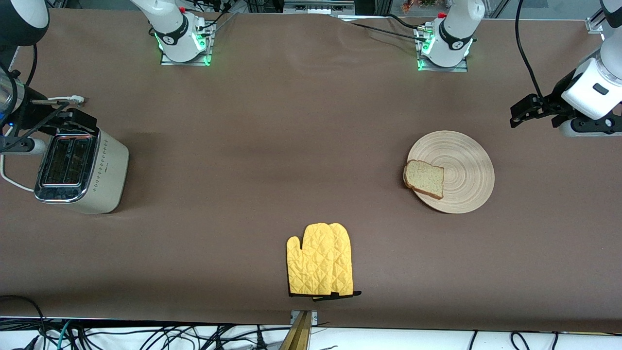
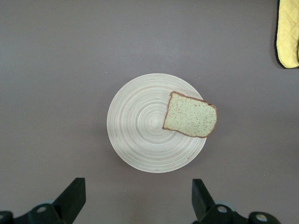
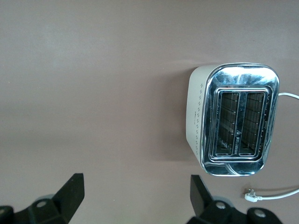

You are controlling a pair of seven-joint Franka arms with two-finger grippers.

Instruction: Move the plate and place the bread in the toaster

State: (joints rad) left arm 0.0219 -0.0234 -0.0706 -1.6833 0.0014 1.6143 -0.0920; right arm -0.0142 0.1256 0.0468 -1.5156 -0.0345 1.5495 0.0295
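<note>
The pale wooden plate [image 1: 466,165] lies on the brown table toward the left arm's end. The bread [image 1: 424,178] lies flat on the plate's rim, on the side toward the right arm's end, overhanging slightly. In the left wrist view the plate [image 2: 140,130] and bread [image 2: 190,115] show from above. My left gripper [image 1: 519,114] [image 2: 138,186] hangs open over bare table beside the plate, holding nothing. The cream toaster [image 1: 80,170] [image 3: 238,119] stands at the right arm's end, its slots empty. My right gripper [image 1: 63,119] [image 3: 137,184] hovers open and empty beside the toaster.
A yellow quilted oven mitt [image 1: 320,260] [image 2: 288,32] lies near the table's front edge, midway along it. The toaster's white cord and plug [image 3: 251,196] lie loose on the table beside it. Both arm bases [image 1: 182,39] [image 1: 444,46] stand along the table's back edge.
</note>
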